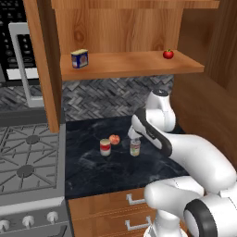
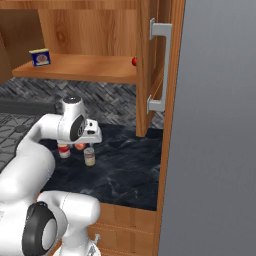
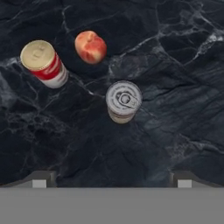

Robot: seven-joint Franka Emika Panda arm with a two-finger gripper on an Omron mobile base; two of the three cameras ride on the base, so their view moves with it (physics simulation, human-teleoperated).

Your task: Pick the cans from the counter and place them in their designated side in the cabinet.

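Two cans stand upright on the black marbled counter (image 1: 92,171), apart from each other, w/ a peach (image 1: 114,139) just beside the red-and-white can (image 1: 105,147). The greenish-yellow can (image 1: 135,147) sits right of them, ahead of the gripper (image 3: 112,179), whose fingers are spread wide & hold nothing.

Handling, judged: both cans look rigid, smooth metal, prob. light-to-moderate, slippery on the label; best taken across the round side wall, mid-height, not by the pull-tab lid.

Room: open counter to the near side & right of the greenish-yellow can; peach & red-and-white can crowd its far left. Stove (image 1: 28,166) borders the counter at left. Above, the open wooden cabinet (image 1: 134,65) has a plank shelf holding a blue-and-yellow tin (image 1: 79,59) at left & a tomato (image 1: 168,54) at right, wide bare middle; thick side post at left & shelf front edge are things to clear.
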